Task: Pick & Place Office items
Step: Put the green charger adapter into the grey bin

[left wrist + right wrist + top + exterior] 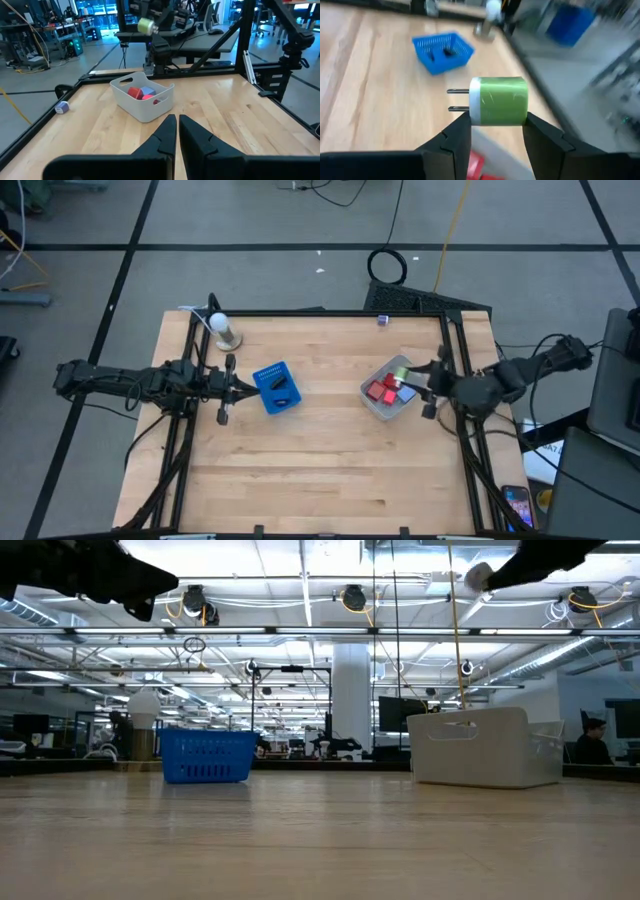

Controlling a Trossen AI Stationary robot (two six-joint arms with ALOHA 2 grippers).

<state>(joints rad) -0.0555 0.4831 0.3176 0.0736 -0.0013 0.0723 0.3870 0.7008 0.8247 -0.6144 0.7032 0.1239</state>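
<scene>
My right gripper (410, 376) is shut on a green plug adapter (501, 100) with a white face and two metal prongs, above the clear tub (378, 406) at the table's right. Red blocks (380, 389) and a light-blue block (404, 393) lie in the tub. The left wrist view also shows the tub (145, 107) with the green adapter (145, 25) held above it. My left gripper (177, 131) is shut and hovers just left of the blue basket (277, 387), which holds dark flat pieces (446, 51). My right gripper pinches the green adapter by its two ends, the white face and the green back (520, 112), one finger on each. The fingers (461, 131) come from the table's right. The adapter is lifted clear above the tub, its prongs (458, 91) lying along the fingers' line.
A white ball on a small stand (222, 329) sits near the far left corner. A small bluish piece (383, 320) lies at the far edge. Black frame rails (455, 380) run along the table's sides. Bare wood (320, 470) spreads across the near half.
</scene>
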